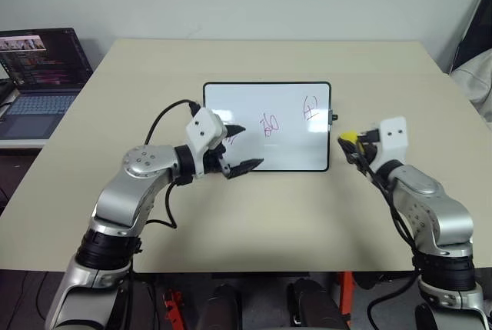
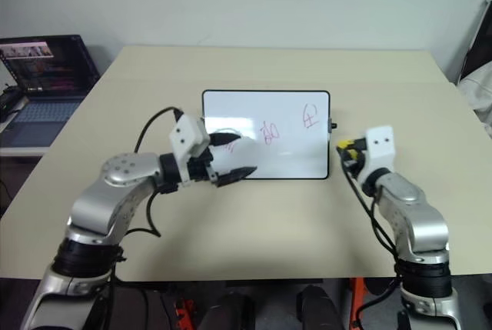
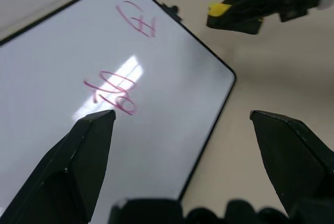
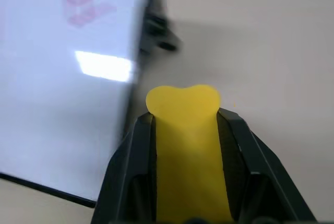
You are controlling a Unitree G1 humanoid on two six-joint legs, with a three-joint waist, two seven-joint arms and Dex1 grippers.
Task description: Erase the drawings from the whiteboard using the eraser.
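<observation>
A wide, pale beige counter [image 1: 269, 215] carries a small rectangular glossy whiteboard [image 1: 292, 118] with a thin black frame, lying flat near its middle. At the counter's far left edge an open dark laptop [image 1: 38, 76] sits on a lower surface, well apart from the work. Three small scribbled red-purple drawings [image 1: 269, 124] run across the whiteboard; the leftmost is partly hidden behind the robot's left hand [image 1: 240, 148]. That left hand, with two black fingers spread wide and holding nothing, hovers over the whiteboard's near left corner, probably placed to steady the board while it is wiped. The right hand [image 1: 352, 145] hangs just beside the whiteboard's right short side, its fingers clamped tight around a small yellow oblong eraser [image 4: 187, 145], whose rounded end sticks out past the fingertips. This grip leaves the eraser free to rub the drawings, none of which looks wiped yet.
</observation>
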